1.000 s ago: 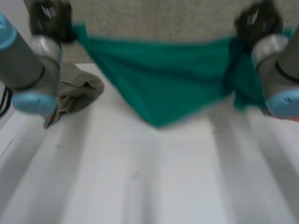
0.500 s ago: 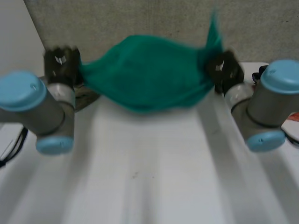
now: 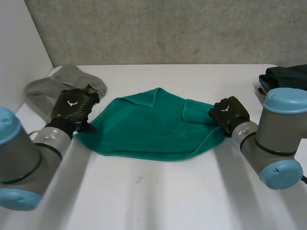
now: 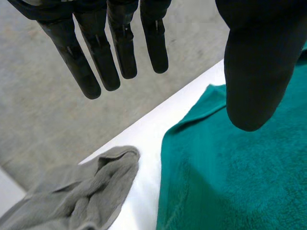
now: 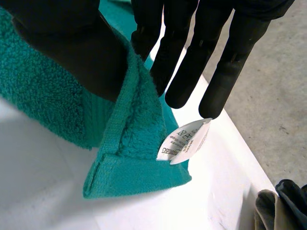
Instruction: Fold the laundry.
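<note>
A green towel (image 3: pixel 148 127) lies spread and slightly rumpled on the white table (image 3: pixel 158 191), with one corner folded over near its right end. My left hand (image 3: pixel 72 108) hovers at the towel's left corner. In the left wrist view this hand (image 4: pixel 120 43) is open, fingers straight and thumb apart, with nothing between them and the towel (image 4: pixel 240 182) below the thumb. My right hand (image 3: pixel 229 115) is at the towel's right corner. In the right wrist view its thumb (image 5: pixel 72 43) and fingers pinch the towel's hem (image 5: pixel 134 143), beside a white label (image 5: pixel 184 141).
A grey garment (image 3: pixel 62 84) lies bunched at the far left of the table, just behind my left hand; it is also beside the towel in the left wrist view (image 4: pixel 81 191). Dark clothes (image 3: pixel 283 76) are piled at the far right. A grey wall stands behind the table.
The towel, held up in the air between both hands, has come down onto the table. The left hand has let go and opened; the right still pinches its corner.
</note>
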